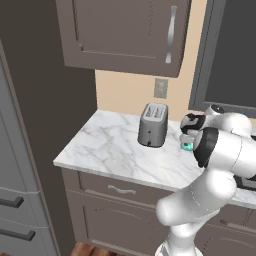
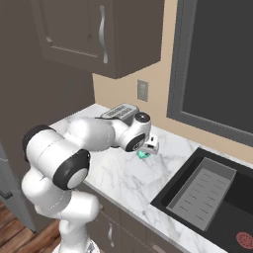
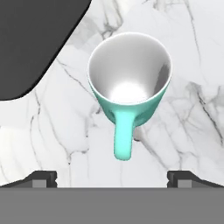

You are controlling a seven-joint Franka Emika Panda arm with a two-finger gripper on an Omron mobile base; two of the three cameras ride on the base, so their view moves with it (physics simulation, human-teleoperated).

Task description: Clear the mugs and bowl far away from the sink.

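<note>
A bright turquoise mug (image 3: 129, 83) with a pale inside stands upright on the white marble counter (image 3: 183, 131). In the hand view its handle points toward my gripper (image 3: 112, 179). The gripper is open and hovers just above the mug, its fingertips (image 3: 41, 178) spread wider than the mug, with nothing between them. From the base views, a sliver of the mug (image 1: 187, 146) (image 2: 144, 155) peeks out under the hand (image 2: 149, 146). The black sink (image 2: 207, 197) with its grey ribbed rack (image 2: 202, 190) lies just right of the mug, and the toaster's side shows in the hand view. The bowl is out of view.
A grey toaster (image 1: 152, 125) stands on the counter left of the mug, near the wall. Left of the toaster the marble counter (image 1: 105, 145) runs to its end by a tall dark cabinet. Wall cabinets (image 1: 125, 30) hang above.
</note>
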